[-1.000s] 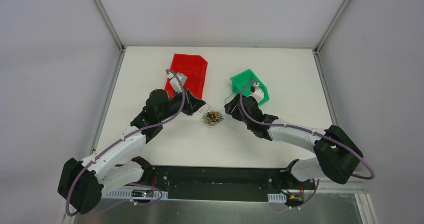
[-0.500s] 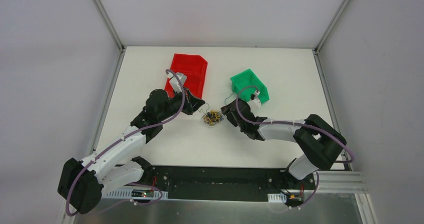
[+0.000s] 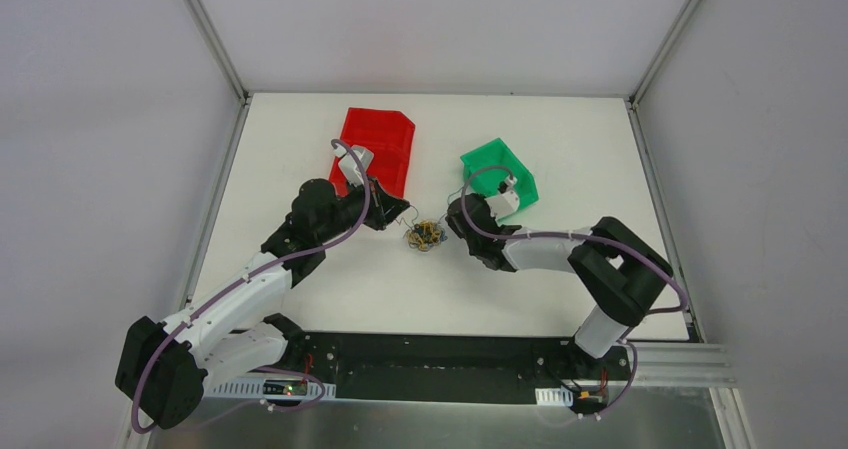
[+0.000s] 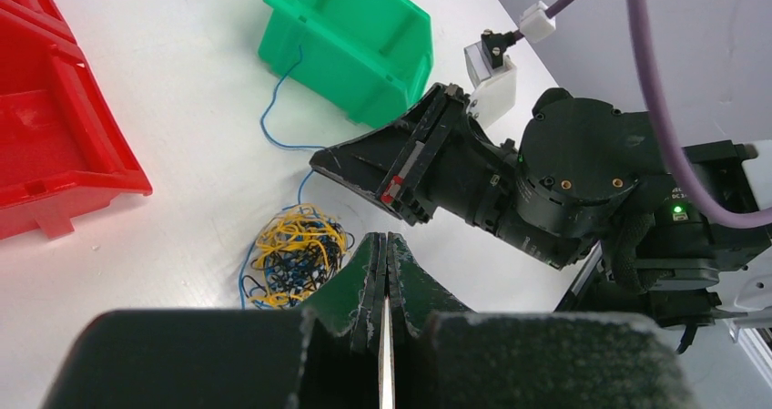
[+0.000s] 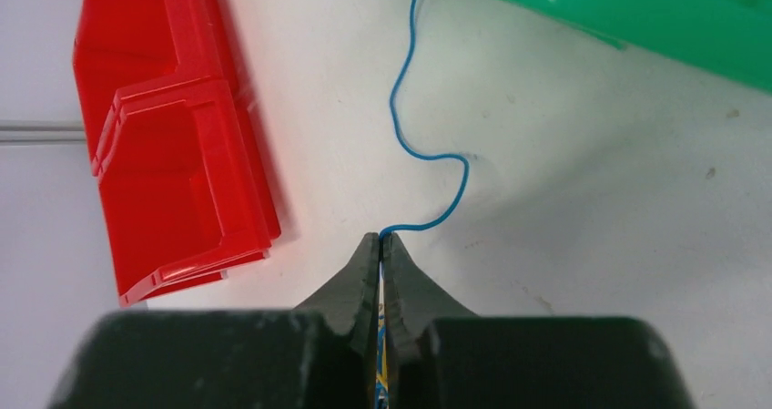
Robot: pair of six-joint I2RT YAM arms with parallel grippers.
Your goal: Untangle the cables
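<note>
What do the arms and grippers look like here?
The left arm and right arm have white links, bulky black joints and a purple cable looping along each. The left gripper and right gripper each have two dark, tapered wedge fingers. A small white block sits at each wrist; the right wrist shows a green light.

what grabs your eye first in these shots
A red bin, left, and a green bin, right, stand out on the table. Nearer, a cable clump lies between the left end effector and the right end effector, which pinches a blue cable trailing toward the green bin.
</note>
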